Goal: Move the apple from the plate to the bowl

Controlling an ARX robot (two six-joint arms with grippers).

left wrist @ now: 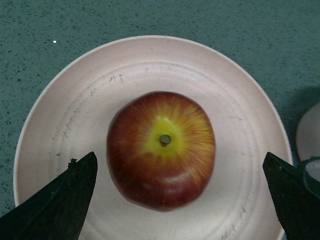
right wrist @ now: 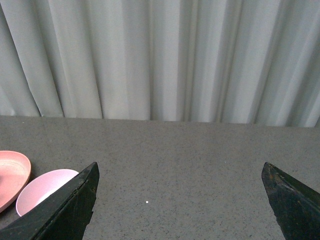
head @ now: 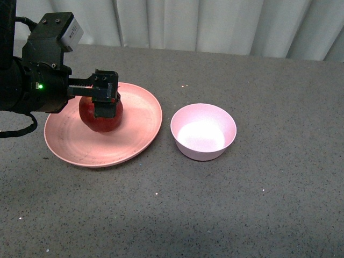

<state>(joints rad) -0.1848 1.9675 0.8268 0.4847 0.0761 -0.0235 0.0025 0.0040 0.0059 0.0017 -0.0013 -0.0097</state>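
The apple (left wrist: 161,149) is seen in the middle of the plate (head: 141,110). The left hand (head: 105,101) is held wide open over it. It should be lowered straight, closed gently, then lifted toward the bowl (head: 201,153).

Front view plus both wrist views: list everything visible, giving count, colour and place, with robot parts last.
wide, shallow, round plate: one, salmon-pink, left part of the table.
round glossy apple: one, dark red with a yellow stem patch, near the plate's middle.
small deep bowl: one, pale pink, empty, right of the plate and apart from it.
speckled table: one, grey, under everything.
pleated curtain: one, pale grey, behind the table.
left gripper: one, black, open, either side of the apple without touching it.
right gripper: one, black, open, over the table; absent from the front view.
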